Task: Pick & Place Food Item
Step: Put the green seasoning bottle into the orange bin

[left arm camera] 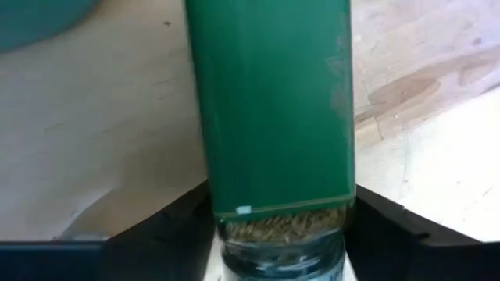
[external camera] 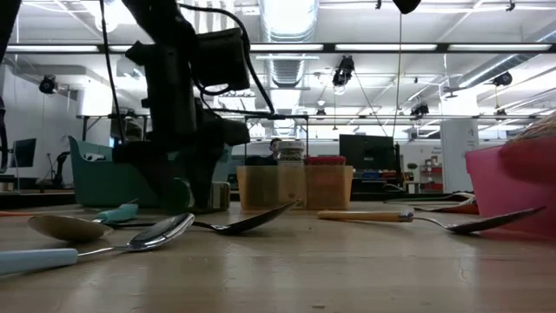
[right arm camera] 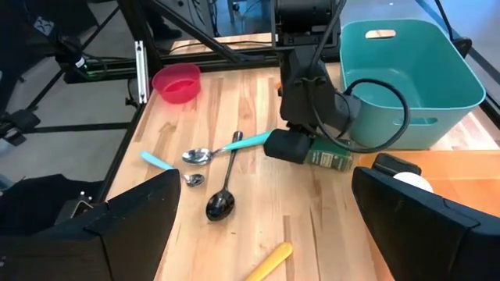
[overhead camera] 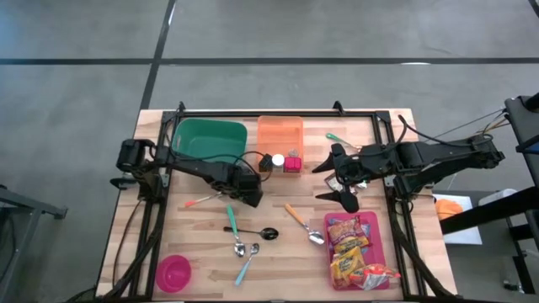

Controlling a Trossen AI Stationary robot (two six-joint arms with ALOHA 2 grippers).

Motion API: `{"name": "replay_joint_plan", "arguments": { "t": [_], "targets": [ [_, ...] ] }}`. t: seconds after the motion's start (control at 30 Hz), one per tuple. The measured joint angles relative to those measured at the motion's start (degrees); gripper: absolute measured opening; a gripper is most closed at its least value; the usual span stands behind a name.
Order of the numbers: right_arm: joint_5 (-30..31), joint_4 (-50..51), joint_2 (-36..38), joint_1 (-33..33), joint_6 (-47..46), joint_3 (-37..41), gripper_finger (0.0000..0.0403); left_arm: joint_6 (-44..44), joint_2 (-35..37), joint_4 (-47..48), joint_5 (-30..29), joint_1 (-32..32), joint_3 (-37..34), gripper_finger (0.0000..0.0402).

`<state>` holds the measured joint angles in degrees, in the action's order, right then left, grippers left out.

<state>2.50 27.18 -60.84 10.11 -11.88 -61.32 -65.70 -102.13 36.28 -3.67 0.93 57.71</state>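
Left gripper (overhead camera: pixel 250 195): fingers either side of a green-labelled spice jar (left arm camera: pixel 269 117) lying on the table (overhead camera: pixel 202 244); whether they grip it, cannot tell. Right gripper (overhead camera: pixel 337 178): jaws wide, empty, above the table beside the pink tray (overhead camera: pixel 377 223).

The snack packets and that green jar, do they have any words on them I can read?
None can be read.
Snack packets in the pink tray: print too small.
Green-labelled jar between the left tool's fingers: label blank on this side.
Jar in the right wrist view: lettering too blurred.
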Motion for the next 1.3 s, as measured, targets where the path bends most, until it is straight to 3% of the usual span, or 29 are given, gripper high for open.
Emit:
{"name": "replay_joint_plan", "arguments": {
  "t": [0.17, 0.53, 0.73, 0.97, 1.03, 1.17, 1.3],
  "targets": [
    [0.0, 0.0, 0.0, 0.0, -0.2, 0.0, 0.0374, 5.5, 0.3, -2.2, 2.1, 0.0, -1.4, 0.0182],
    [0.0, 0.0, 0.0, 0.0, 0.3, 1.0, 0.0374, 12.4, 0.2, 4.2, 4.3, 1.2, 1.3, 0.0182],
    [0.5, -1.2, 0.0, 0.0, -0.8, 1.2, 0.0374, 15.5, 1.0, 10.3, 5.4, 4.8, 5.2, 0.0182],
    [0.0, -3.9, -0.2, 0.0, 0.0, 1.6, 0.0374, 18.0, 3.6, 10.1, 5.7, 10.8, 9.5, 0.0182],
    [-2.4, -6.4, -1.0, 0.0, 0.9, 2.3, 0.0374, 18.8, 4.3, 10.0, 4.4, 12.5, 10.7, 0.0182],
    [-13.2, -14.0, -3.2, 0.0, 5.4, 4.2, 0.0374, 19.9, 5.5, 9.3, 1.6, 15.5, 12.9, 0.0182],
    [-15.7, -18.8, -6.2, 0.2, 9.8, 4.4, 0.0374, 19.9, 6.1, 8.8, -0.1, 16.9, 14.3, 0.0182]
  ]
}}
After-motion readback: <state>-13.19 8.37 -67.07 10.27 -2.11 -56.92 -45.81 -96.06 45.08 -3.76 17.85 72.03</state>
